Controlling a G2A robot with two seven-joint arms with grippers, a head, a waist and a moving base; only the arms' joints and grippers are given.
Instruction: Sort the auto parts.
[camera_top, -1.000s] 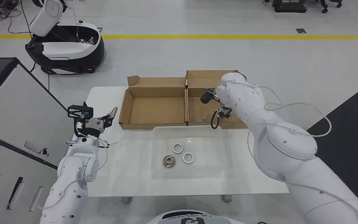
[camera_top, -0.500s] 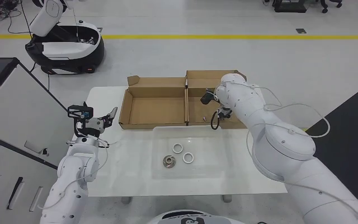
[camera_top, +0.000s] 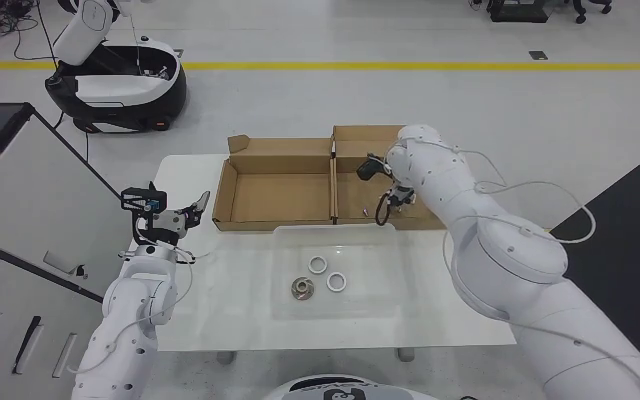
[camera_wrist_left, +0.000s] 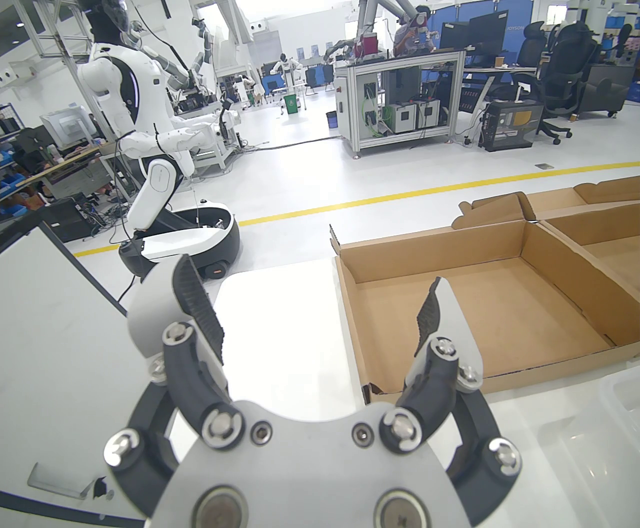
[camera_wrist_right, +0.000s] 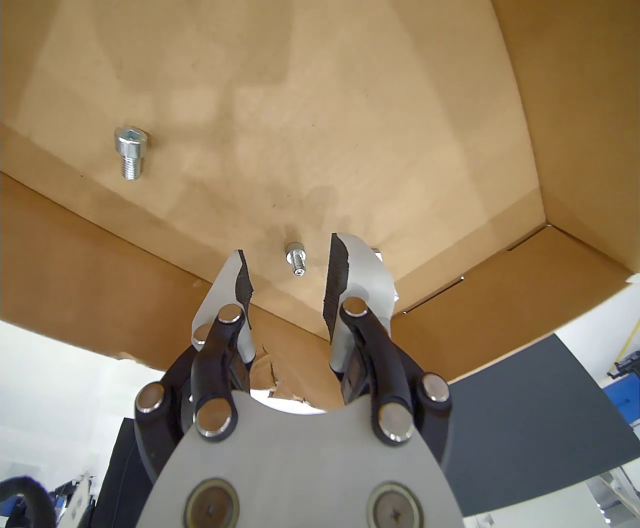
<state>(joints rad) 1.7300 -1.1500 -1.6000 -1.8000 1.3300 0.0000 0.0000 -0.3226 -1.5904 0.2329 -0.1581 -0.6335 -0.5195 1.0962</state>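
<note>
**Q:** Where are the parts, and what are your claws doing?

**Me:** My right claw (camera_wrist_right: 290, 250) hangs inside the right box (camera_wrist_right: 575, 125) with its fingers apart and nothing between them. On that box's floor lie a large bolt (camera_wrist_right: 131, 150) and a small bolt (camera_wrist_right: 296, 259), the small one right under my claw. My left claw (camera_wrist_left: 310, 272) is also spread and empty. It's well away from the right box, past the left box (camera_top: 275, 195) that touches its side.

**Q:** What's left to sort?

**Me:** The clear tray (camera_top: 400, 245) just in front of the right box holds two white rings (camera_top: 317, 264) and one toothed metal disc (camera_top: 302, 288).

**Q:** How will they handle?

**Me:** I judge the rings to be light, thin and stiff, so I'd pinch one across its wall, one finger inside the hole. The disc looks like steel, so it should be heavier and slick, and I'd grip it across the outer teeth. The bolts are hard and prone to roll, so they're best taken across the shank.

**Q:** Full count?

**Me:** I can see two bolts plainly, plus a glint behind one finger that I can't identify. Add two rings, one disc, two boxes and one tray, all on one bench (camera_top: 230, 290).
</note>
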